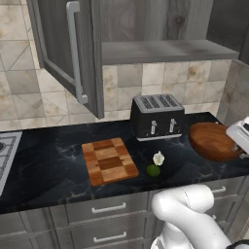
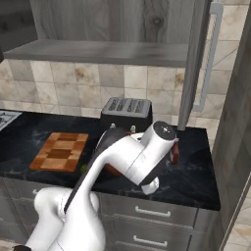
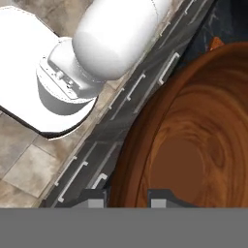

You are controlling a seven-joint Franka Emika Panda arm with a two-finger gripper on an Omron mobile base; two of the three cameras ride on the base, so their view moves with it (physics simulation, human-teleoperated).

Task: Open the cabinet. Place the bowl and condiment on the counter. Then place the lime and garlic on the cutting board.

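Presently pincer (image 3: 127,197) clamped on rim of bowl (image 1: 213,141) at right of frame, lime (image 1: 153,170) beside garlic (image 1: 158,158) on tabletop (image 1: 48,175), cabinet (image 1: 68,53) door open upper left.

The long black marble table (image 1: 58,165) with thin white veins carries a checkered wooden cutting board (image 1: 109,161), a small white garlic bulb (image 1: 158,158) just behind a small green lime (image 1: 153,170), a black four-slot toaster (image 1: 156,116) and a wide reddish-brown wooden bowl (image 1: 213,141).
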